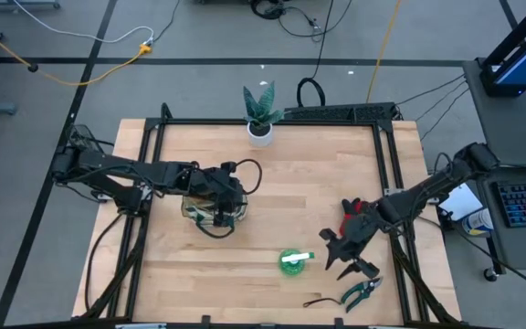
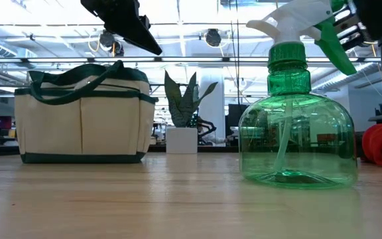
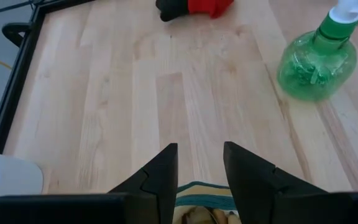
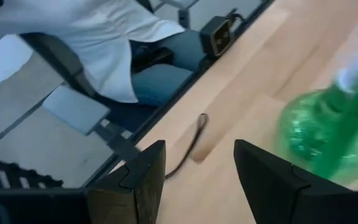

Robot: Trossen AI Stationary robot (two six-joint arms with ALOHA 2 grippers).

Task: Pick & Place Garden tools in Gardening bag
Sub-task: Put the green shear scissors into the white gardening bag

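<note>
Left end effector (image 1: 215, 216) hangs directly over the gardening bag (image 1: 210, 212), its two dark fingers (image 3: 160, 180) parted with nothing between them; in its wrist view the bag's green-trimmed rim and some objects inside show just beneath the fingertips. Right end effector (image 1: 338, 253) hovers near the front right of the counter (image 1: 272, 174), fingers (image 4: 145, 174) spread apart and empty — it sits between the green spray bottle (image 1: 293, 260) and the pruning shears (image 1: 362, 291), touching neither.

The bag stands upright on the left half of the counter, cream canvas with dark green trim and loop handles raised. The spray bottle, clear green with a white trigger head, stands upright toward the front centre, well apart from the bag. A red-black glove (image 1: 352, 217) lies to the right, partly under the right arm. The shears rest by the front edge, with a thin dark cord (image 1: 318, 300) just beside them. A green plant in a white pot (image 1: 260, 114) stands at the back edge. Beyond the front edge, the right wrist view shows a person (image 4: 123, 43) seated — white top, blue trousers.
</note>
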